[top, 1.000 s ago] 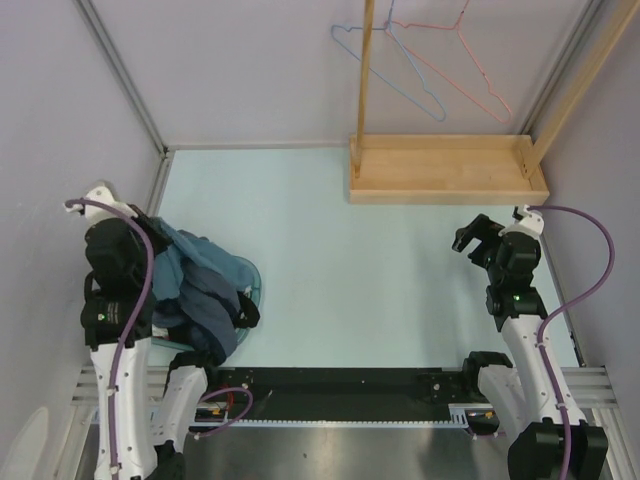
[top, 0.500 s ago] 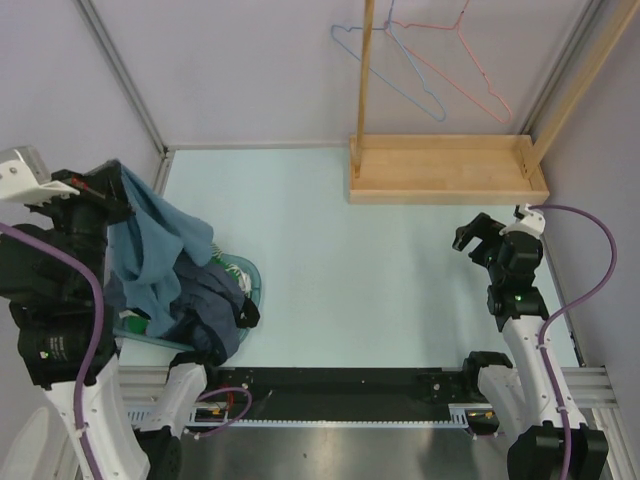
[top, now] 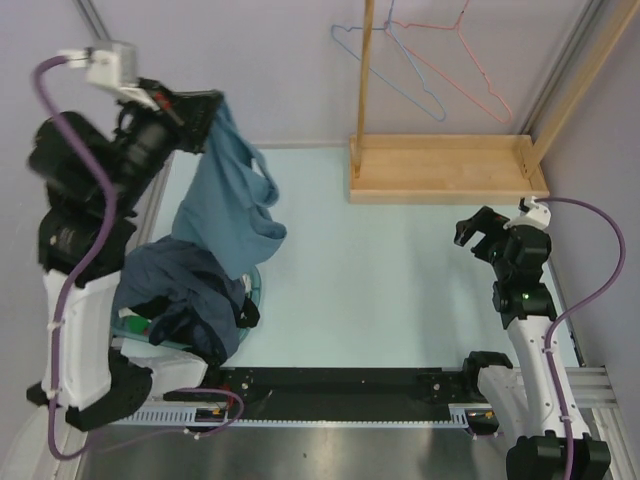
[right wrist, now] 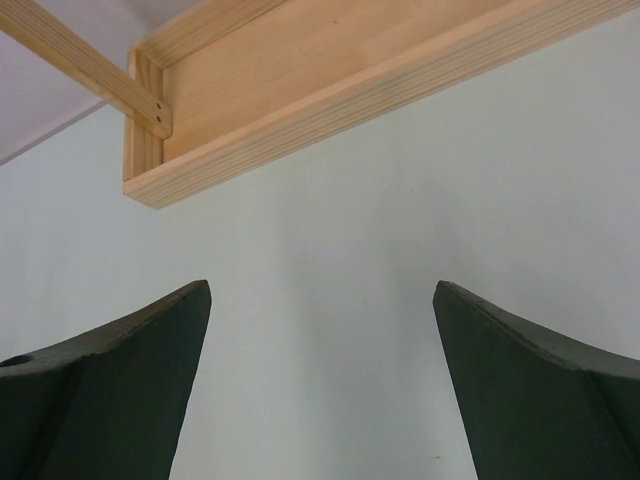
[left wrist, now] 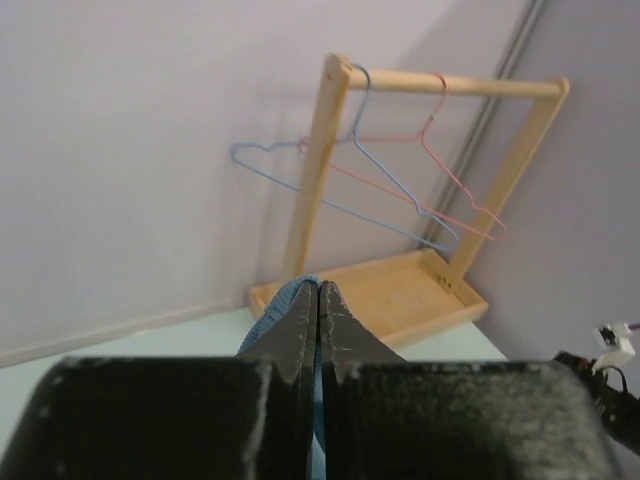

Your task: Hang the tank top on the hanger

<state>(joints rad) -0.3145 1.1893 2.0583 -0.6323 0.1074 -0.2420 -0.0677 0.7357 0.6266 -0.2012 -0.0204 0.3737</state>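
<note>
Two hands differ: the left hand point(left wrist: 318, 290), pinched tight on the tank top point(top: 235, 200), holds it hanging over the bench's point(top: 380, 250) left side above a navy heap point(top: 185, 290), well apart from the hanger point(left wrist: 352, 135) on the far rack point(top: 450, 170), while the right hand point(right wrist: 320, 290) gapes wide and empty.

White-shelled left arm point(top: 85, 345) and right arm point(top: 535, 352): black joint housings, purple cable point(top: 52, 330) looped along each, green LED point(top: 518, 296) on right. Left gripper point(left wrist: 318, 292) scuffed black, right gripper point(right wrist: 321, 287) dark, wedge-shaped
</note>
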